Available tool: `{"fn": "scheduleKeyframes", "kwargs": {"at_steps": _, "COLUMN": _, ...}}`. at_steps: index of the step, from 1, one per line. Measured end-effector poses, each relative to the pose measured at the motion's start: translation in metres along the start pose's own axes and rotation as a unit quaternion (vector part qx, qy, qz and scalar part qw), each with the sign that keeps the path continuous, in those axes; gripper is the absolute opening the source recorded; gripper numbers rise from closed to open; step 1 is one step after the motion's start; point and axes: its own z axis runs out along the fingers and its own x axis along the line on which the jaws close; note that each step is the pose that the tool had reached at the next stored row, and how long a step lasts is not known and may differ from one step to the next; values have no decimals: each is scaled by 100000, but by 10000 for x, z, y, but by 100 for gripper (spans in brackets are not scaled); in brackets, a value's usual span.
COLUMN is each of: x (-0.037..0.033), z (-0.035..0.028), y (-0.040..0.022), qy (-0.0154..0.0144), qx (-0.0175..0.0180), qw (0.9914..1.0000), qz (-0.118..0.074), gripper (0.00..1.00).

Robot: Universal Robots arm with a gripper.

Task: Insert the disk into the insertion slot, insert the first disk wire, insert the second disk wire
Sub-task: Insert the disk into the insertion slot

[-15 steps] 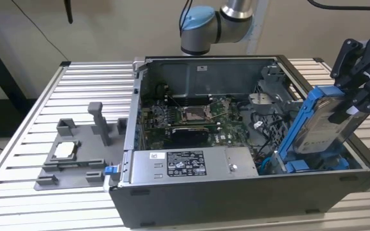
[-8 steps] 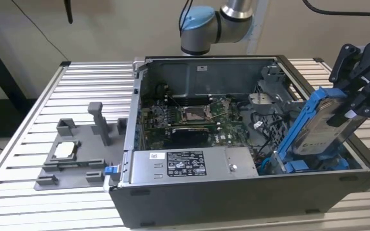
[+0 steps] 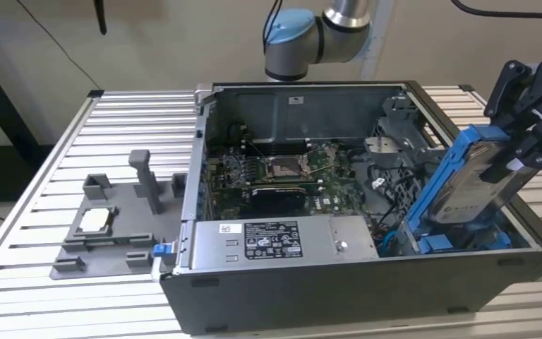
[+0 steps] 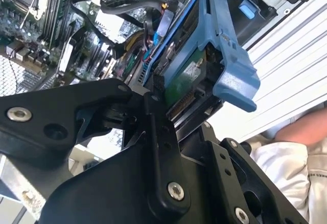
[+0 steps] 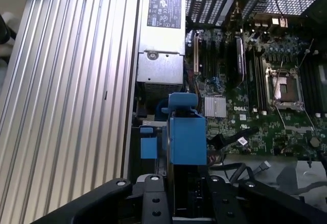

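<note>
Disk [image 3: 483, 180] in its bright blue caddy is clamped at its upper end by the gripper [image 3: 524, 152], whose black fingers [image 5: 153, 193] are closed on the caddy's two sides, with nothing else in their hold. In the second wrist view the disk [image 4: 204, 55] shows its green circuit board and a bare connector edge just in front of the gripper [image 4: 173, 101], so neither wire looks plugged in. In the exterior view the disk stands steeply tilted, its top above the rim of the open computer case [image 3: 346, 296] at that view's right, its lower end down among the blue fittings of the insertion slot [image 3: 440, 244]. Whether that end has entered the bay I cannot tell. The first step, seating the disk, appears to be the one in hand and looks unfinished. Finishing it would seem to call for bringing the caddy in line with the bay before pressing it home, while keeping clear of the black cables [image 3: 384, 180] lying just beside it. Past the slot sits the silver power-supply box [image 3: 281, 239], then the green motherboard [image 3: 285, 173] on the case floor. Outside the case, on the slatted metal tabletop [image 3: 64, 141], a grey fixture [image 3: 111, 226] rests well apart, and the robot arm [image 3: 318, 35] rises behind the case.
</note>
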Motion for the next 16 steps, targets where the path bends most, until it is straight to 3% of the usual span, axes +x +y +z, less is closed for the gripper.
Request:
{"fn": "scheduleKeyframes", "kwargs": {"at_steps": 5, "x": 6, "z": 25, "y": -9, "qy": 47, "qx": 288, "qw": 100000, "qz": 3, "gripper": 31}}
{"fn": "scheduleKeyframes", "kwargs": {"at_steps": 11, "x": 16, "z": 3, "y": -10, "qy": -521, "qx": 297, "qw": 99998, "qz": -190, "gripper": 31}}
{"fn": "scheduleKeyframes", "kwargs": {"at_steps": 16, "x": 30, "z": -9, "y": -8, "qy": -716, "qx": 506, "qw": 99996, "qz": -284, "gripper": 31}}
